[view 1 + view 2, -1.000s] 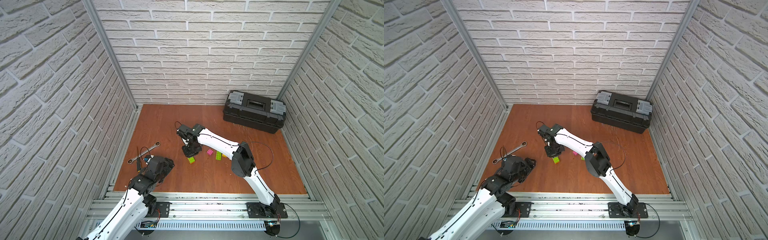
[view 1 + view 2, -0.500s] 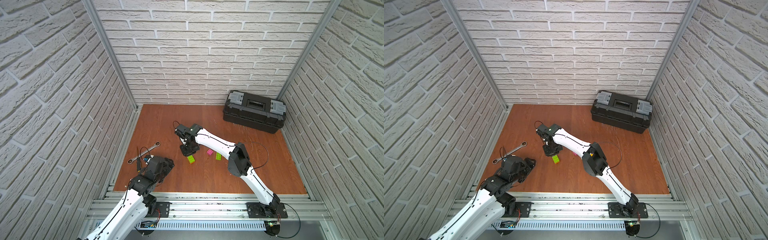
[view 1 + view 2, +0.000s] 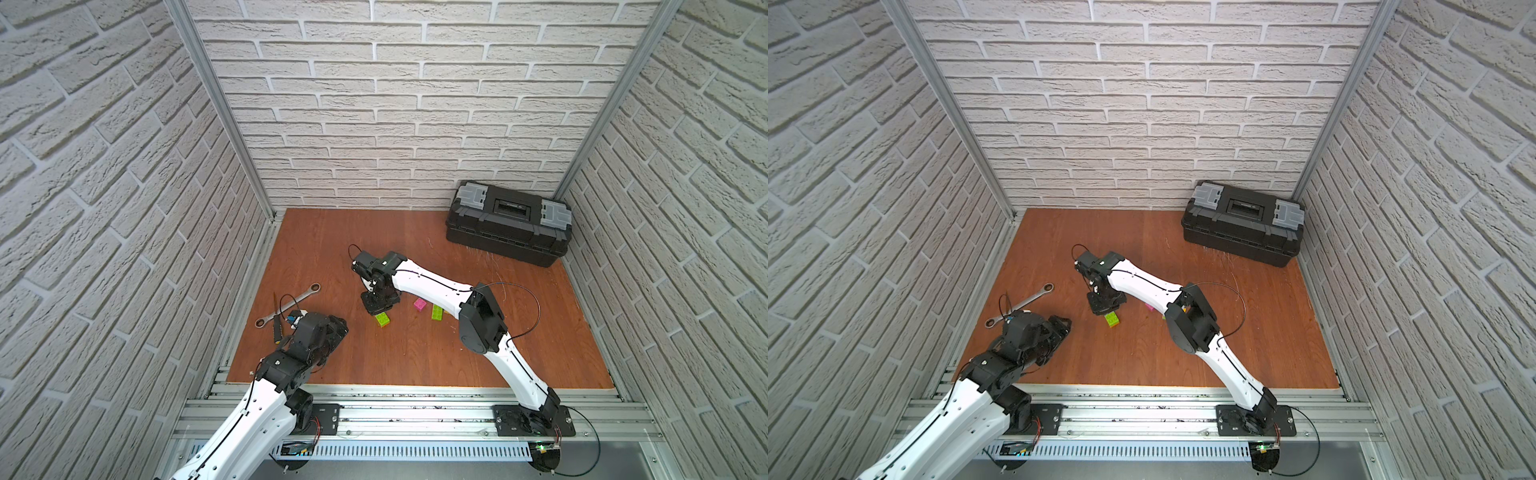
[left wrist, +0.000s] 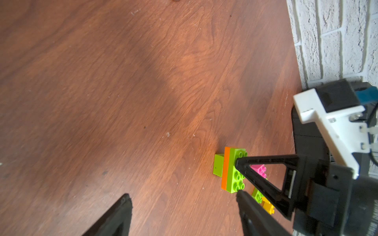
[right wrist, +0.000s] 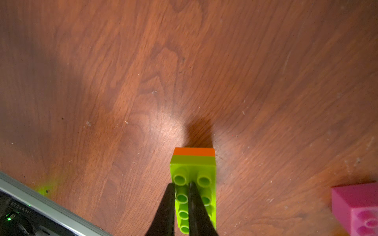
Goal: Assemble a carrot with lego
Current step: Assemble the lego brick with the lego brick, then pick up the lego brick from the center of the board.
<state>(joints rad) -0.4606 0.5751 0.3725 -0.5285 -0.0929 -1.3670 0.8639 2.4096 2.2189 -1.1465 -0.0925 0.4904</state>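
A stack of a long lime green brick [image 5: 194,169] on an orange layer [image 5: 194,152] stands on the wooden floor; in both top views only its end [image 3: 382,320] [image 3: 1111,321] shows. My right gripper [image 5: 182,185] [image 3: 376,307] points straight down, nearly shut, with its tips on the stack's studded top. In the left wrist view a smaller lime piece [image 4: 217,167] sits against the orange layer. To the right of the stack lie loose lego: a pink brick [image 3: 419,304] [image 5: 356,204], a lime brick [image 3: 437,311] and a yellow one [image 4: 268,207]. My left gripper [image 4: 184,204] [image 3: 338,328] hangs open and empty at the front left.
A black toolbox [image 3: 509,224] stands in the back right corner. A metal wrench [image 3: 291,303] and a black-handled screwdriver [image 3: 276,326] lie by the left wall beside my left arm. Brick-pattern walls enclose three sides, and an aluminium rail [image 3: 415,411] runs along the front.
My right arm has shifted only slightly over the stack. The stack, the loose bricks and the left arm have not moved.
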